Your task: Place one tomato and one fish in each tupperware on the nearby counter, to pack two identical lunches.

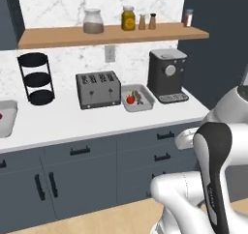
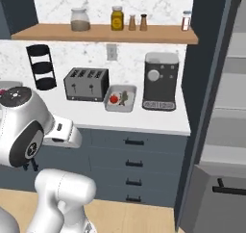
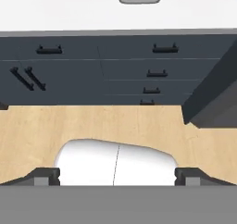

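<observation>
Our jaws stand wide and empty above the floor; one tub [image 1: 138, 98] on the table [image 1: 72, 122] holds a tomato [image 1: 130, 99], likely soft, best gripped gently across its middle

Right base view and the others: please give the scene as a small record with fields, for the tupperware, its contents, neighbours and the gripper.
tupperware: one tub on the counter, between toaster and coffee machine
contents: a tomato and a dark item, probably the fish
second tub: at the left edge of the left base view, cut off
gripper: open, holding nothing, pointing at the floor before the drawers
</observation>
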Available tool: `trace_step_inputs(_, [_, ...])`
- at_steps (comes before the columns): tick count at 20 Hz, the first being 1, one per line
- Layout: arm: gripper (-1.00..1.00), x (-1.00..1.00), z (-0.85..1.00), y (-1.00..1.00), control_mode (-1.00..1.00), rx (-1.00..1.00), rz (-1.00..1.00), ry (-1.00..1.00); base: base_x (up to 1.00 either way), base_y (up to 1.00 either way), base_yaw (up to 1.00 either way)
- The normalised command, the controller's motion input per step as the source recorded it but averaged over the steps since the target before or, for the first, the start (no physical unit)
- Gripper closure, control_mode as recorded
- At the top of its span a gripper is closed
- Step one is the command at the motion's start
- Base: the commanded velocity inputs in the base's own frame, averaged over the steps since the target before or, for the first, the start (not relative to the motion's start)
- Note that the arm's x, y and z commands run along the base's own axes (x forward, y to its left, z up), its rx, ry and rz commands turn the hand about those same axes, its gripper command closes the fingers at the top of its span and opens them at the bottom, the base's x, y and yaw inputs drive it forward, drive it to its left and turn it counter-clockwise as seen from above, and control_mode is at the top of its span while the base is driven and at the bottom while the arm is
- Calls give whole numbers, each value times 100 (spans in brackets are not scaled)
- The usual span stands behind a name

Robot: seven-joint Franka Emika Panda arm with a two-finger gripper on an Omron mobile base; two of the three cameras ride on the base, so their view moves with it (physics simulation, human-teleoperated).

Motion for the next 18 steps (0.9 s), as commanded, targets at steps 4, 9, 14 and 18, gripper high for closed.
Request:
trace_step_inputs(4, [-100, 0, 0, 0, 100, 0, 0, 0, 0, -100, 3])
trace_step_inputs(9, [-100, 0, 0, 0, 100, 0, 0, 0, 0, -100, 3])
trace_step_inputs(14, [-100, 0, 0, 0, 100, 0, 0, 0, 0, -100, 1])
trace_step_inputs(18, [-100, 0, 0, 0, 100, 0, 0, 0, 0, -100, 0])
